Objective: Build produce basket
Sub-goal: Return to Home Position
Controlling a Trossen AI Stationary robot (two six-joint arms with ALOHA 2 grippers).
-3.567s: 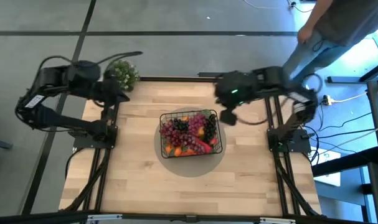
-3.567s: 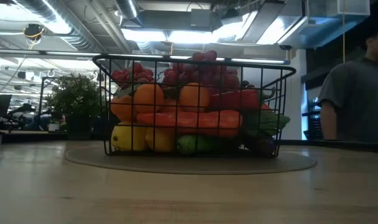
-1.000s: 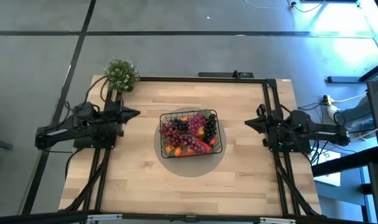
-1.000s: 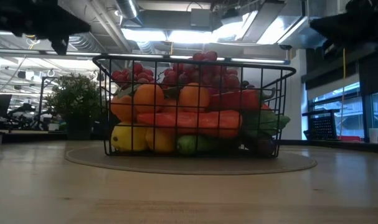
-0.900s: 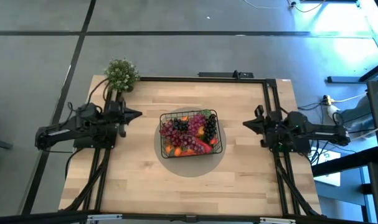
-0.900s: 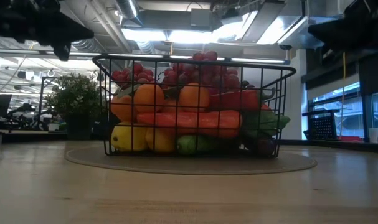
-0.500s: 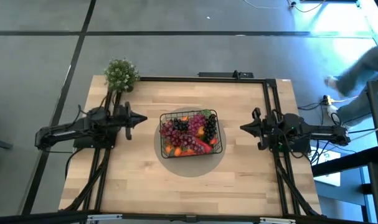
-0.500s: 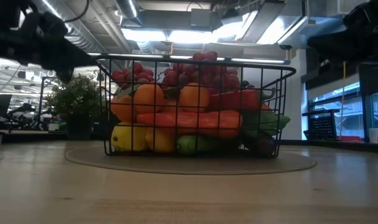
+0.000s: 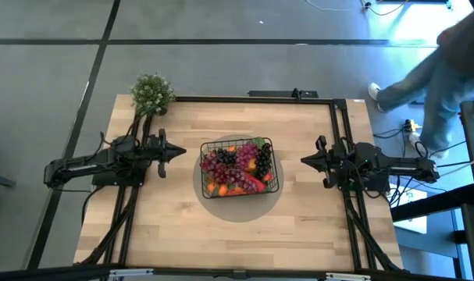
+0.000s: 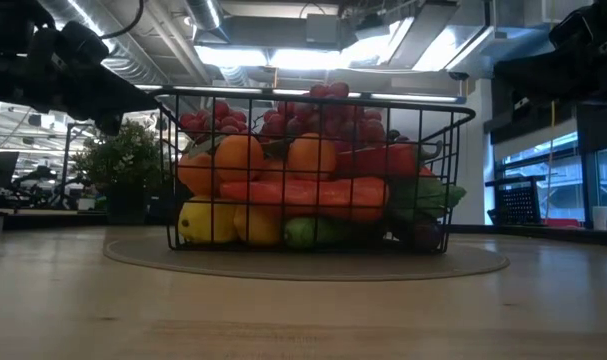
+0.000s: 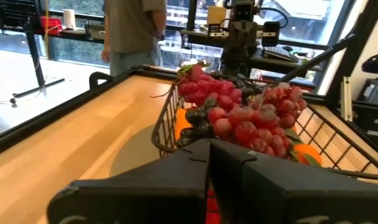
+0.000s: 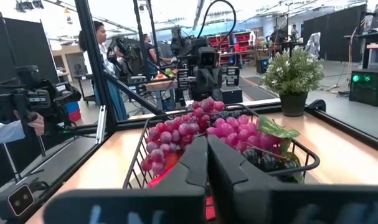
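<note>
Centrally, basket point(image 9: 275, 173) heaped with produce point(image 9: 235, 164), left fingers point(image 9: 172, 151) together near it, right fingers point(image 9: 308, 161) together opposite.

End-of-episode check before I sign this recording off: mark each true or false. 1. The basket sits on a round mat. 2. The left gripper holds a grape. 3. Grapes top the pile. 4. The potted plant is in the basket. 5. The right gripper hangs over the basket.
1. True: the basket sits on the round mat mid-table.
2. False: the left gripper is shut on nothing, left of the basket.
3. True: grapes lie on top.
4. False: the potted plant stands at the table's far left corner.
5. False: the right gripper is shut, right of the basket and apart from it.
</note>
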